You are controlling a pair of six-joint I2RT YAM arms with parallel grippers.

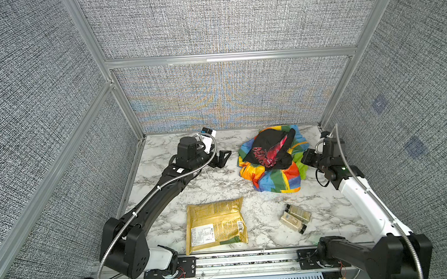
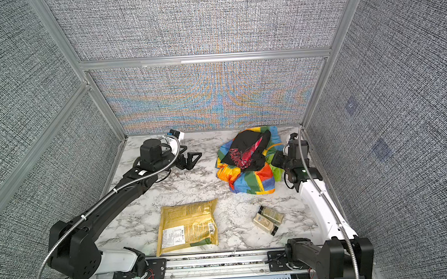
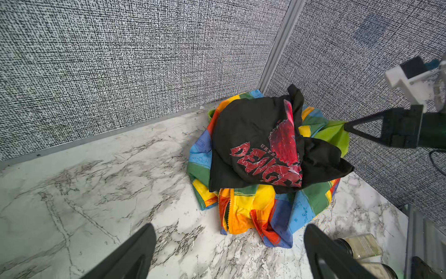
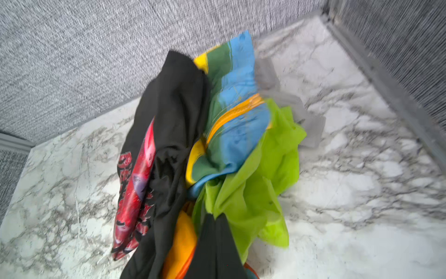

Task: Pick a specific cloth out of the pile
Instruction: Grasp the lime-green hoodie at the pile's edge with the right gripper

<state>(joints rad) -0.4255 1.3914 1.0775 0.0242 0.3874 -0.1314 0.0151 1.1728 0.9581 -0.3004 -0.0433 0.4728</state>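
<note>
R gripper is pinching shut on the thin, shiny lime-green cloth, which is sticking out at the right edge of the heaped pile, under its rainbow colour-block cloth & black red-print cloth. L gripper is hanging wide, empty, well apart. Extraction step is starting, imo; next: pulling outward w/o dragging the others.

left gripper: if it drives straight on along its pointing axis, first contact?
Likely the pile: the open left gripper faces it across bare marble table, with the rainbow cloth nearest and the black cloth on top. Depth is unclear.

Lime cloth thin, sheer; marble-look table glossy; gold pouch shiny.
</note>
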